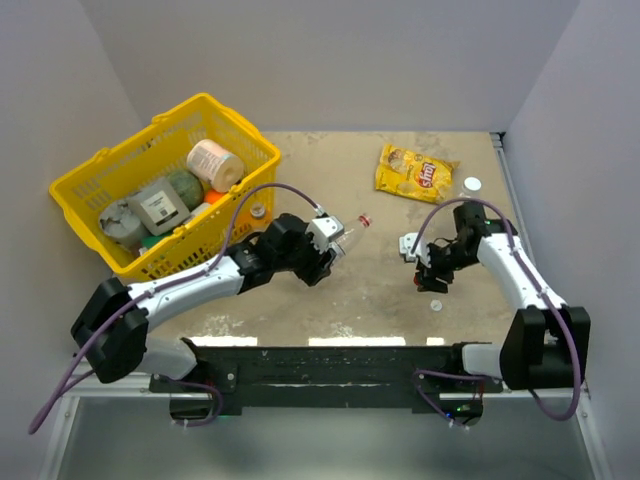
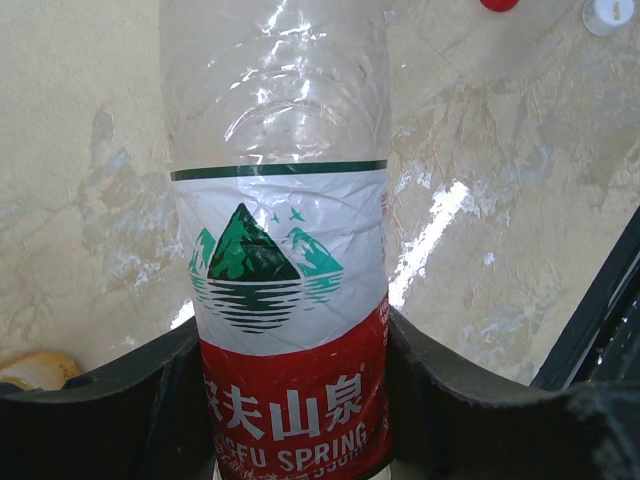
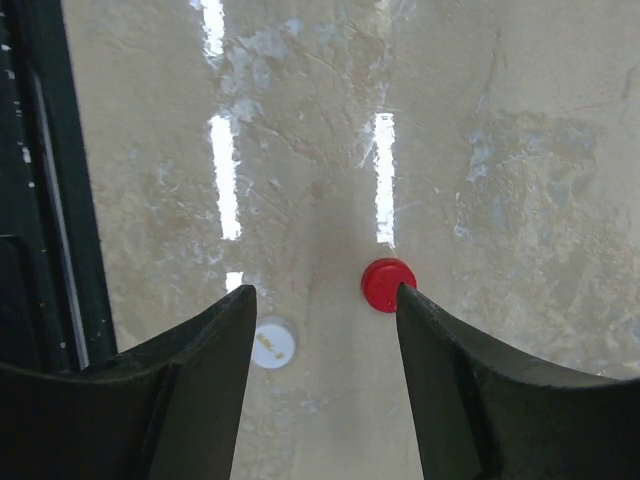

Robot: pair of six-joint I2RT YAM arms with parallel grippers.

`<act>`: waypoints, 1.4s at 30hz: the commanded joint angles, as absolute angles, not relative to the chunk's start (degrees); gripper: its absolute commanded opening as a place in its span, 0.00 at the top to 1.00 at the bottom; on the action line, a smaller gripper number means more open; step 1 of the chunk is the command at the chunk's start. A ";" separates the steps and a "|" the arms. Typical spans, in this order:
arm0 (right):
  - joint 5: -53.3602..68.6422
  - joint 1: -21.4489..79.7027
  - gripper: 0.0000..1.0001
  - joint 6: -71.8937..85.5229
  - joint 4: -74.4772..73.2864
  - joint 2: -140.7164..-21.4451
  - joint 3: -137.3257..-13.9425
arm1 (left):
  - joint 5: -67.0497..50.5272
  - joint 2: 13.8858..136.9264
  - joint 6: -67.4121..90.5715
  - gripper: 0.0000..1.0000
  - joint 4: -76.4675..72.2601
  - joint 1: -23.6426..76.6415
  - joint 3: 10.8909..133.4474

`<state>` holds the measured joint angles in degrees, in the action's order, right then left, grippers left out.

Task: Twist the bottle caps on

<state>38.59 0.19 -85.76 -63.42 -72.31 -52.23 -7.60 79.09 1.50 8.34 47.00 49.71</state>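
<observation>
So from the top camera: the left pincer [image 1: 335, 240] is clamped on a clear bottle [image 1: 350, 228] around the middle of the bench [image 1: 380, 290]. The bottle lies sideways with its neck pointing toward the right side. The right pincer [image 1: 428, 278] hangs low over the right half, not far from the front edge. One white cap [image 1: 436, 303] sits on the bench just beside it, on the front-edge side. The other white cap [image 1: 471, 184] is near the back right corner, just beside a yellow snack bag [image 1: 416, 172]. A yellow basket [image 1: 170, 252] full of stuff takes up the back left corner.

Left wrist camera: the bottle [image 2: 280, 250] fills most of the view, with a green mountain label and a red band. Both fingers [image 2: 110, 400] press against its sides. At the top edge a red cap [image 2: 498, 4] and a white cap [image 2: 607, 13] peek in, lying on the bench.

Right wrist camera: the right pincer [image 3: 325, 295] is open, its fingers apart with a red cap and a white cap showing between them. The red cap [image 3: 388, 284] lies flat right at the inner edge of one fingertip, can't tell if it's touching. The white cap [image 3: 270, 342] lies by the other finger, partly hidden behind it.
</observation>
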 commanded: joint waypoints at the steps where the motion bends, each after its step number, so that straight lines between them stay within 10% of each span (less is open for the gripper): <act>1: 32.00 2.81 0.43 -74.38 -48.18 -76.89 -50.62 | -6.77 76.38 2.11 0.51 8.88 47.02 49.39; 42: 25.84 3.16 0.44 -86.40 -39.91 -84.73 -45.00 | -5.89 77.34 3.08 0.51 7.65 47.11 49.57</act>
<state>26.04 2.79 -83.92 -41.41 -86.26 -46.09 -6.55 77.65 2.37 9.50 47.00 49.69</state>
